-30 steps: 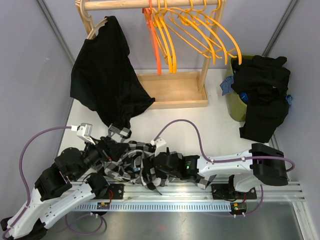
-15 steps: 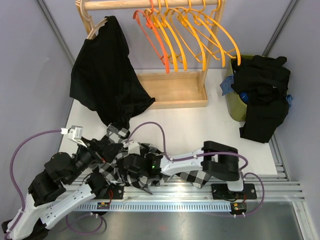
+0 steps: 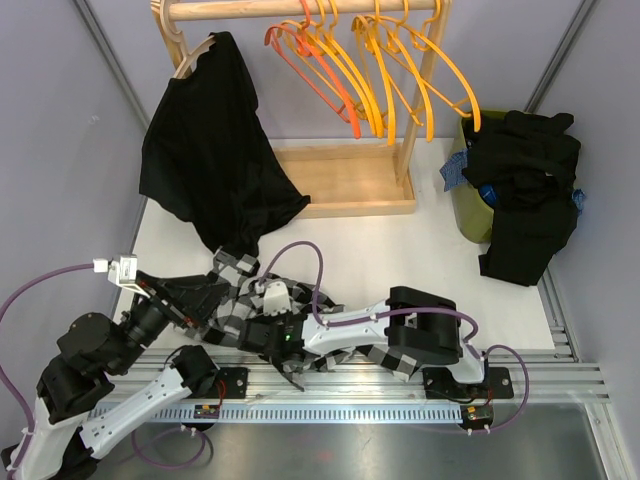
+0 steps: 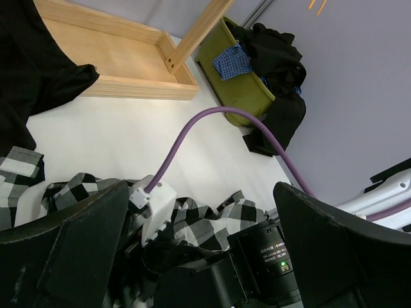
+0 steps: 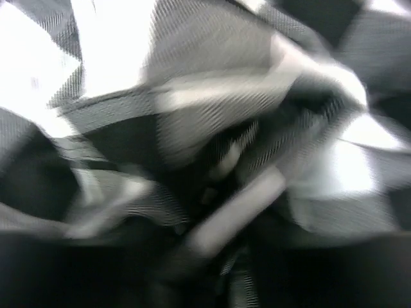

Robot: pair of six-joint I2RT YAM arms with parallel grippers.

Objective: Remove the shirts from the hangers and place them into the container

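The black-and-white checked shirt (image 3: 236, 298) lies crumpled on the table's near edge. My left gripper (image 3: 200, 300) is open at the shirt's left end; in the left wrist view its wide-apart fingers (image 4: 64, 256) frame the checked shirt (image 4: 212, 218) and my right wrist. My right gripper (image 3: 255, 325) is buried in the cloth, and the right wrist view shows blurred checked shirt (image 5: 192, 96), the dark fingers blurred along the bottom edge. A black shirt (image 3: 215, 150) hangs at the rack's left end. Bare orange hangers (image 3: 390, 70) hang on the rod. The olive container (image 3: 466, 205) holds piled black shirts (image 3: 525, 170).
The pale wooden rack base (image 3: 345, 180) stands at the back middle. Purple cables (image 3: 300, 262) loop over the checked shirt. Grey walls close in both sides. A metal rail (image 3: 350, 385) runs along the near edge.
My right arm has swung left and pushed its gripper into the checked shirt. My left arm has drawn back leftward. The orange hangers have swung on the rod.
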